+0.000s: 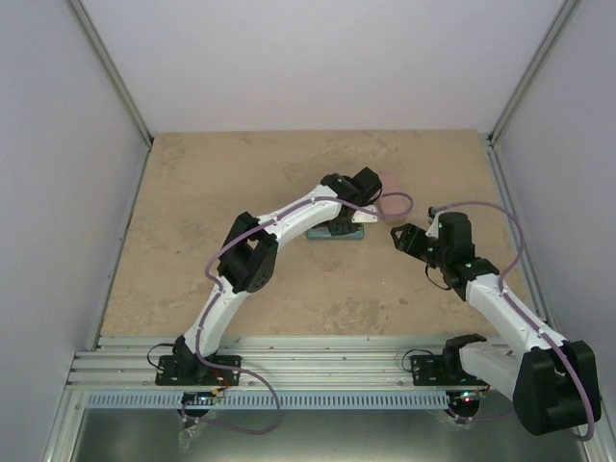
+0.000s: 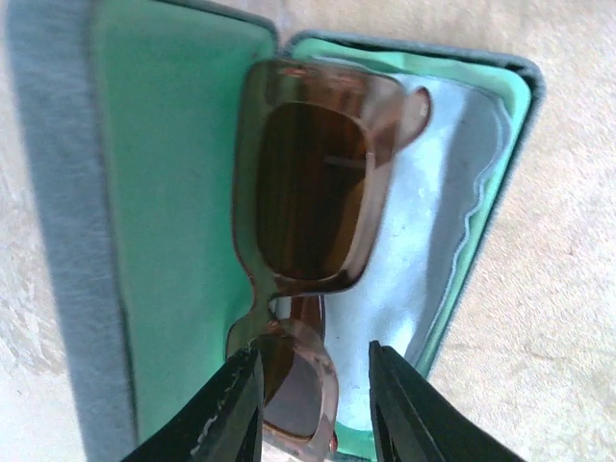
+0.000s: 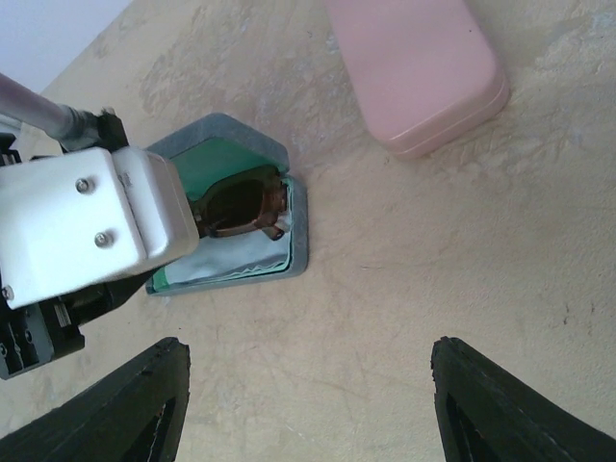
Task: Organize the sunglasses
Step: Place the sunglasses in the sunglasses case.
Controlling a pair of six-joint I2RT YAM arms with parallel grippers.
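Observation:
The amber-brown sunglasses (image 2: 313,192) lie folded in an open blue-grey case (image 2: 58,192) with green lining, resting against a light blue cloth (image 2: 423,241). My left gripper (image 2: 316,404) hangs right over the case with its jaws apart around the near lens. The left finger is close to the frame, and there is a clear gap at the right finger. In the right wrist view the sunglasses (image 3: 241,202) peek out from under the left wrist, inside the case (image 3: 300,245). My right gripper (image 3: 308,395) is open over bare table, right of the case.
A shut pink case (image 3: 423,67) lies on the table beyond the open case, also seen behind the left wrist as the pink case (image 1: 393,185). White walls enclose the tabletop (image 1: 192,212) on three sides.

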